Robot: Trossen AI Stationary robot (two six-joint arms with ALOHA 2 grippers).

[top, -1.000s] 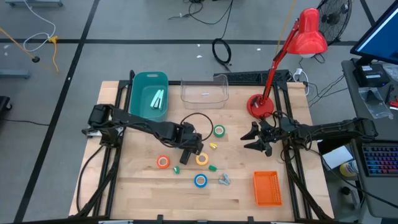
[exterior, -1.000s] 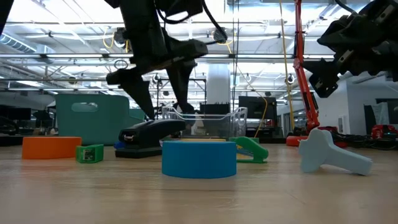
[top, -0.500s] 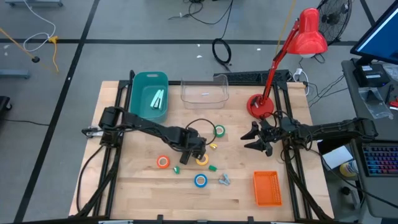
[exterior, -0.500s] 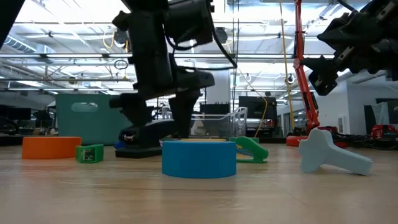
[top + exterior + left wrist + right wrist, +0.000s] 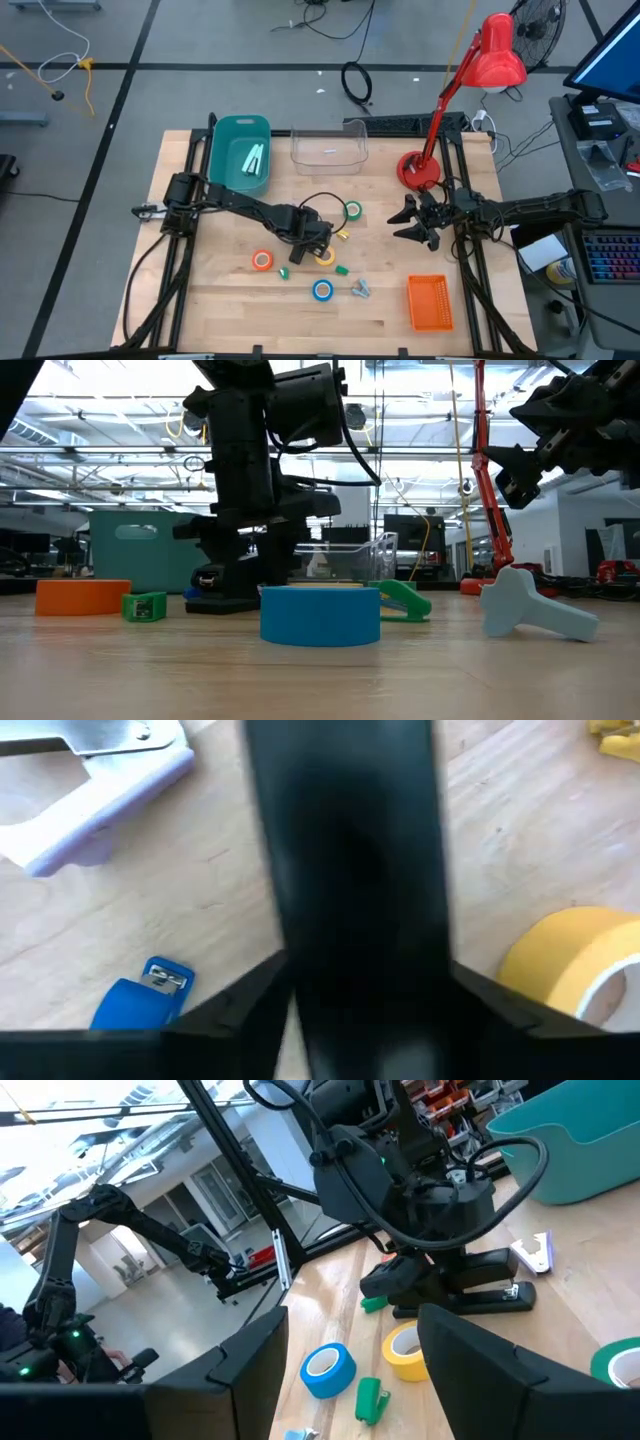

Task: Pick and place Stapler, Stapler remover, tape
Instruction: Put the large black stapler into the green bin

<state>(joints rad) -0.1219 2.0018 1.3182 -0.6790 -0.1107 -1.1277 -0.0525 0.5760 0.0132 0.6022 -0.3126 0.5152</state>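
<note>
Four tape rolls (image 5: 323, 290) are still lying loose on the surface (image 5: 230, 305), none binned. The left gripper (image 5: 308, 240) is straddling the black stapler (image 5: 228, 577) at centre, its fingers narrowing around it. The right gripper (image 5: 408, 222) is waiting at three o'clock, fingers partly apart, holding nothing.
</note>
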